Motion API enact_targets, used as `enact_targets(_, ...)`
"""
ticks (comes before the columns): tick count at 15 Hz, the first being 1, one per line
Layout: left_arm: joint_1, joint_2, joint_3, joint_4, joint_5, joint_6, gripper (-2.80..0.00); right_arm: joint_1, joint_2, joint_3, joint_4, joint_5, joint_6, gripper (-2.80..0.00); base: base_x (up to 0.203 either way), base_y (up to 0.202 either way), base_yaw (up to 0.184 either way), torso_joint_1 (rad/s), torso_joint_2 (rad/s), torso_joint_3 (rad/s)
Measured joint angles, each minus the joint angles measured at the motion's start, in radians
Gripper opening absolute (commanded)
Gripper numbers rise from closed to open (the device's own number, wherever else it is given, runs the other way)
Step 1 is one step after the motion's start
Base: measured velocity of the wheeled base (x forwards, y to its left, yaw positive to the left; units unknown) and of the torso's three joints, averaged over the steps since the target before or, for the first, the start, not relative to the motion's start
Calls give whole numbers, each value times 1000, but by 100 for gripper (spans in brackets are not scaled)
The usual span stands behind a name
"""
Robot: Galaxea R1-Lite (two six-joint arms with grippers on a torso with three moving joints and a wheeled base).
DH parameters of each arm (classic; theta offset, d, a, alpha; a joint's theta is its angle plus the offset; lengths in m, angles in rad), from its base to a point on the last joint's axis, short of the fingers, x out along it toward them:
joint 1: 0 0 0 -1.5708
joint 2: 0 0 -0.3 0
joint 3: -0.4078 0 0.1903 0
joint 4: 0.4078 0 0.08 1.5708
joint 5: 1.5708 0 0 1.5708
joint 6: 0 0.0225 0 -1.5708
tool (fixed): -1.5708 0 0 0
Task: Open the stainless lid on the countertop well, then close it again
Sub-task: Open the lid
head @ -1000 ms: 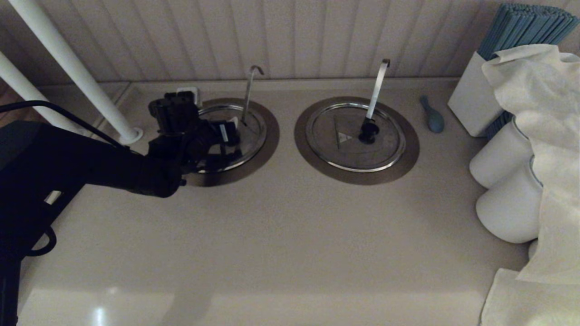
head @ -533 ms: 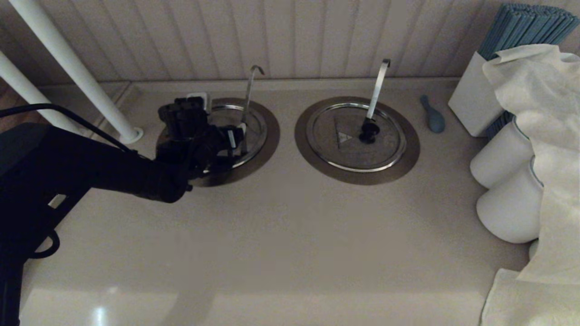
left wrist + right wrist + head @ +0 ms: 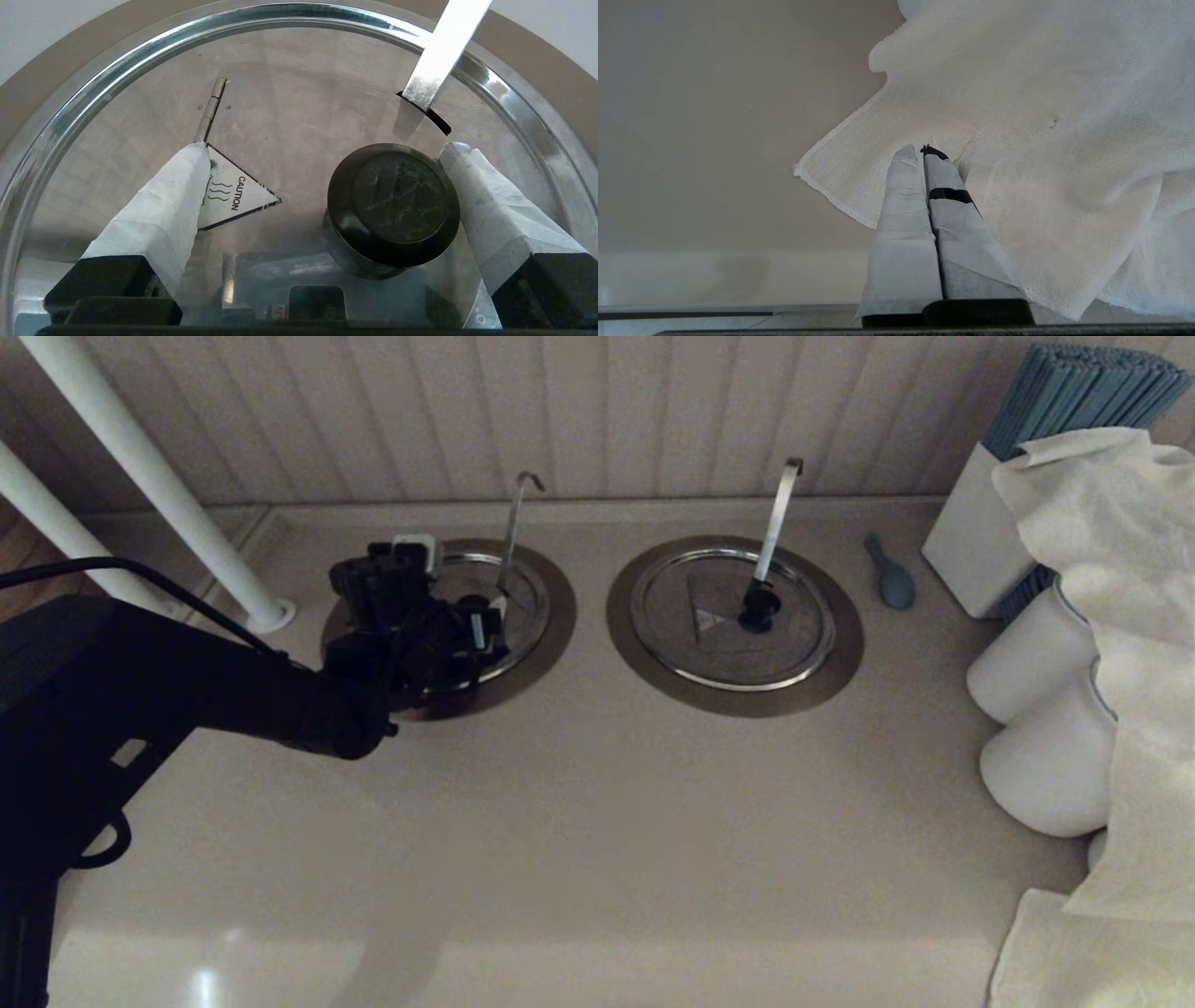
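The stainless lid (image 3: 518, 593) lies flat and closed in the left countertop well, inside its brushed-steel flange (image 3: 557, 616). A thin hooked rod (image 3: 512, 537) pokes up through it. My left gripper (image 3: 476, 616) hovers low over this lid. In the left wrist view the lid (image 3: 299, 102) fills the frame, and my left gripper (image 3: 324, 149) is open around the black knob (image 3: 395, 207). One finger stands right beside the knob, the other over the caution triangle (image 3: 238, 198). The rod (image 3: 439, 56) passes through a slot behind the knob. My right gripper (image 3: 920, 151) is shut and empty above a white cloth (image 3: 1041, 93).
A twin lid (image 3: 691, 644) with a broad strip handle (image 3: 777, 518) sits in the well to the right. A blue spoon (image 3: 892, 579), white cups (image 3: 1036, 653), a draped cloth (image 3: 1120, 616) and a box of blue sticks (image 3: 1074, 392) crowd the right side. A white pole (image 3: 168, 495) stands at the left.
My left arm has slid a little to the right and further over the lid, bringing the open fingers around the knob. The lid has stayed flat.
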State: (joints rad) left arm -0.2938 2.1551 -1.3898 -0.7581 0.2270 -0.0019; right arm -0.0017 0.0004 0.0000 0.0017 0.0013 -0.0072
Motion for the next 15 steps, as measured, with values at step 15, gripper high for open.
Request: enact_targets(15, 20, -9, -12, -63, 1, -5, 0, 0, 0, 0, 0, 0, 0, -280, 0, 0, 0, 0, 0, 0)
